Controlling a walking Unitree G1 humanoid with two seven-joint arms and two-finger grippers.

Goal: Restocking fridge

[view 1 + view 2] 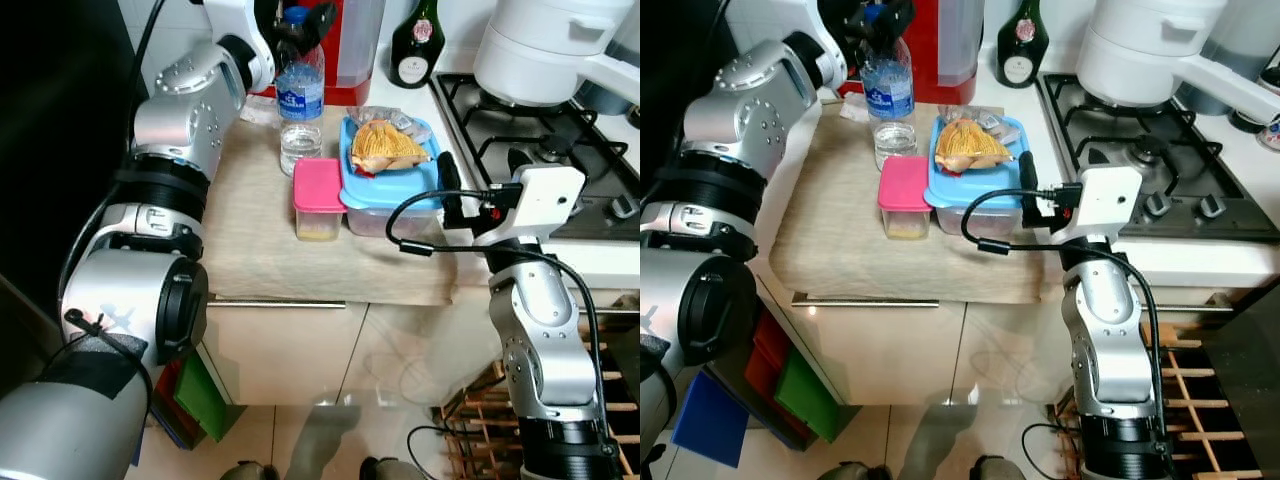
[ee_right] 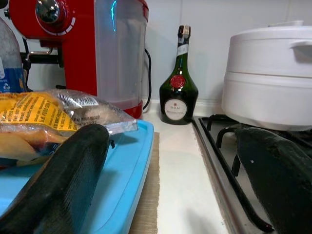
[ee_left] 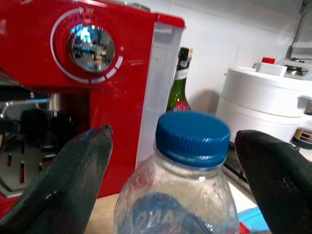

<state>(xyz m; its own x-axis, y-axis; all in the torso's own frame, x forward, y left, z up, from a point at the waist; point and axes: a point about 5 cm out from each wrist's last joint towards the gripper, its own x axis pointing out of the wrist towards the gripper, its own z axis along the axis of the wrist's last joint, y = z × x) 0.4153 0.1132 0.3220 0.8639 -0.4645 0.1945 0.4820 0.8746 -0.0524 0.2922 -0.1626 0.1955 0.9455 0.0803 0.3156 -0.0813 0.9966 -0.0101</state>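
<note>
Kitchen counter (image 1: 260, 250), water bottle (image 1: 300, 95) upright, cap up, left end effector (image 3: 175, 170) spread open around its neck, untouching

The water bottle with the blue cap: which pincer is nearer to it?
The left. The left pincer is open around the water bottle at its cap, one finger on each side. The right pincer is open beside the blue-lidded container, away from the bottle.

The water bottle (image 1: 300, 90) was clear, thin, crinkled plastic with a ridged blue cap (image 3: 193, 138). Behind it, the coffee machine (image 3: 73, 73) was glossy red with a chrome dial. The surface (image 1: 260, 240) looked like matt, rough beige cloth. The box lids, pink (image 1: 318, 184) and blue (image 1: 395, 185), were smooth plastic. The hob grate (image 1: 530, 140) was matt black metal.
</note>
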